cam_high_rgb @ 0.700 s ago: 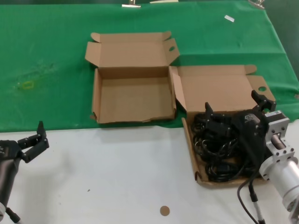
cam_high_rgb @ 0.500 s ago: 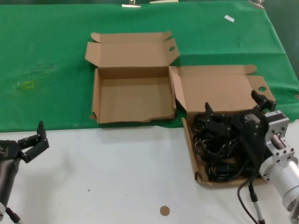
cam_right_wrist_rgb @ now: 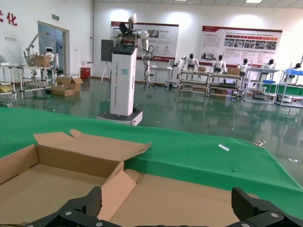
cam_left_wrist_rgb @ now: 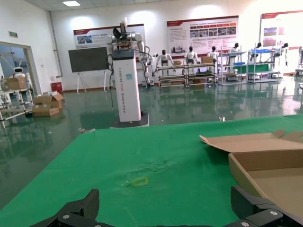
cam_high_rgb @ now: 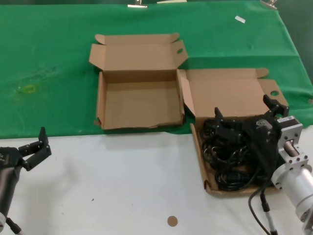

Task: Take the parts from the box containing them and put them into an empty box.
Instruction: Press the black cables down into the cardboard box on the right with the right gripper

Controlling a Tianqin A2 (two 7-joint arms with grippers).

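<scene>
Looking at the cords (cam_high_rgb: 230, 156), you see a tangled black heap of looped cables filling the tray of the full box (cam_high_rgb: 200, 156), which sits at the right on the white desk (cam_high_rgb: 122, 181), its lid (cam_high_rgb: 227, 95) laid back onto the green cloth (cam_high_rgb: 49, 58). No print can be read on either box. Your right tool (cam_high_rgb: 243, 111) hangs just above the far end of that heap, its fingers (cam_high_rgb: 218, 115) spread wide with nothing between them; one tip shows over the cords, the other near the holed tab at the lid's right corner. The right arm comes in from the lower right corner, its silver body tilted toward the box.

Beside the full box, touching it at the lid's left edge, stands the empty box (cam_high_rgb: 100, 98) on the cloth, its tray bare brown card and its lid (cam_high_rgb: 137, 51) laid back behind. In the right wrist view you see that box (cam_right_wrist_rgb: 19, 163) and bare cardboard under the tool's two dark fingertips (cam_right_wrist_rgb: 90, 203).

Your left tool (cam_high_rgb: 35, 148) waits at the desk's left edge, well apart from both boxes, fingers (cam_high_rgb: 43, 134) wide and holding nothing; its wrist view looks across the cloth to the empty box's corner (cam_left_wrist_rgb: 265, 156). A small brown disc (cam_high_rgb: 172, 221) lies on the desk near the front. The wall posters in the hall behind are too small to read.
</scene>
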